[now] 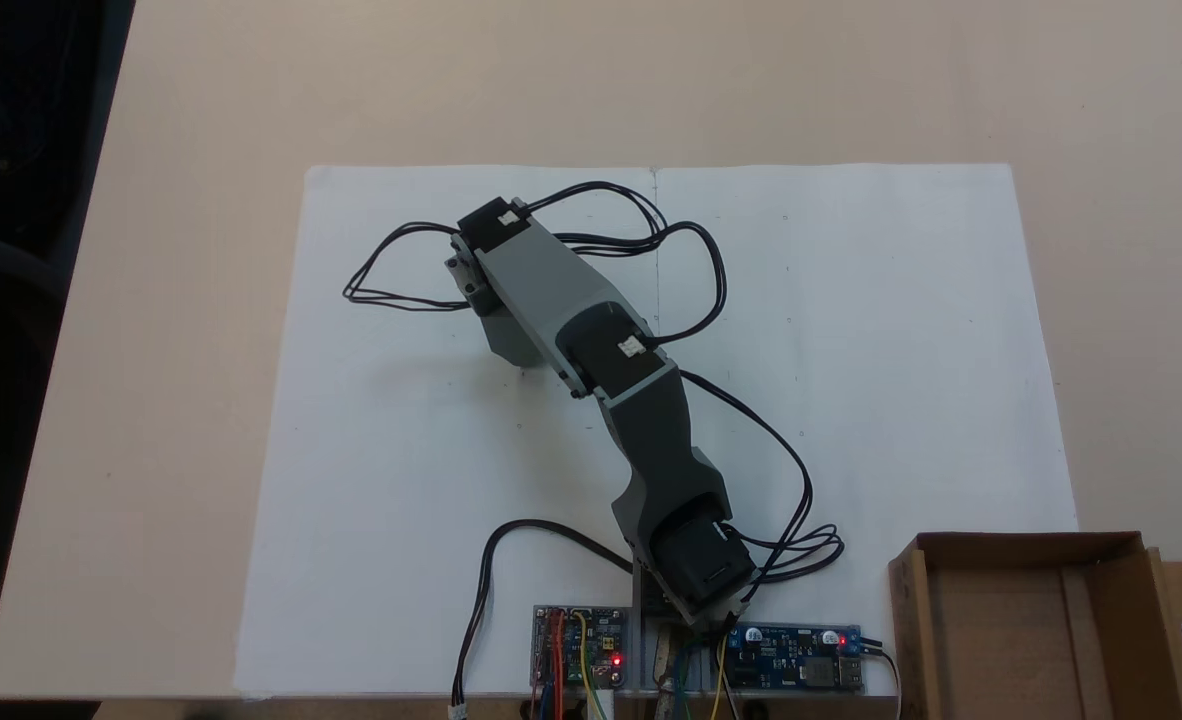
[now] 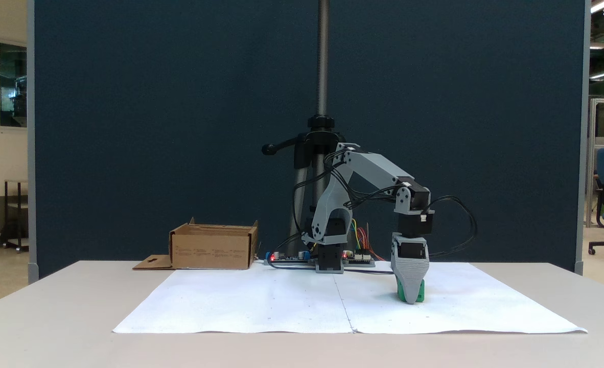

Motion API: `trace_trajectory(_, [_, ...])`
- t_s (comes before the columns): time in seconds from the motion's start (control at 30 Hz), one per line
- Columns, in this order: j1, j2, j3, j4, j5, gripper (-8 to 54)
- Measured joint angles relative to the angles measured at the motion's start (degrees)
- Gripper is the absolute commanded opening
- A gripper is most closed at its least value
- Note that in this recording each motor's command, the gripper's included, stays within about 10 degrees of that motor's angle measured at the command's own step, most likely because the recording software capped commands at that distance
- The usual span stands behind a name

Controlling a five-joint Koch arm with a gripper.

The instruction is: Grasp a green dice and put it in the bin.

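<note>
1. Where the arm reaches out over the white paper sheet (image 2: 261,306), its gripper (image 2: 410,300) points straight down, the tip at or just above the sheet in the side-on fixed view.
2. The green dice (image 2: 421,292) sits on the paper right at that tip. Green shows on both sides of the grey jaw, so the dice lies directly behind or between the jaws, not off to one side.
3. From this side the jaws line up one behind the other, so I cannot tell whether they are spread, closed, or already pinching the dice.
4. In the fixed view from above, the arm's wrist (image 1: 496,270) covers the spot.
5. The bin (image 2: 213,247), an open brown cardboard box, stands beside the arm's base, well apart from the dice. In the side-on view it lies to the left of the base while the dice lies to the right.
6. Judging from this, the carry would have to lift the dice and swing across the base toward the bin.
</note>
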Motion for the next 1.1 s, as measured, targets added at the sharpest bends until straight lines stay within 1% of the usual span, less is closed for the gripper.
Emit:
trace_trajectory(0.1, [0.0,0.0,0.0,0.0,0.0,33.4])
trace_trajectory(0.2, [-0.53,0.0,0.0,0.0,0.0,32.3])
trace_trajectory(0.33, [-0.35,0.0,-0.09,0.0,0.18,19.4])
trace_trajectory(0.37, [-0.44,0.09,-0.18,0.0,0.7,17.6])
trace_trajectory(0.47, [-0.35,0.0,-0.7,0.09,2.11,17.0])
trace_trajectory(0.83, [1.14,0.53,-0.7,0.26,2.11,16.8])
trace_trajectory(0.93, [4.31,2.02,-0.7,0.7,2.11,16.8])
trace_trajectory(1.1, [15.82,8.96,-0.62,2.55,2.11,16.8])
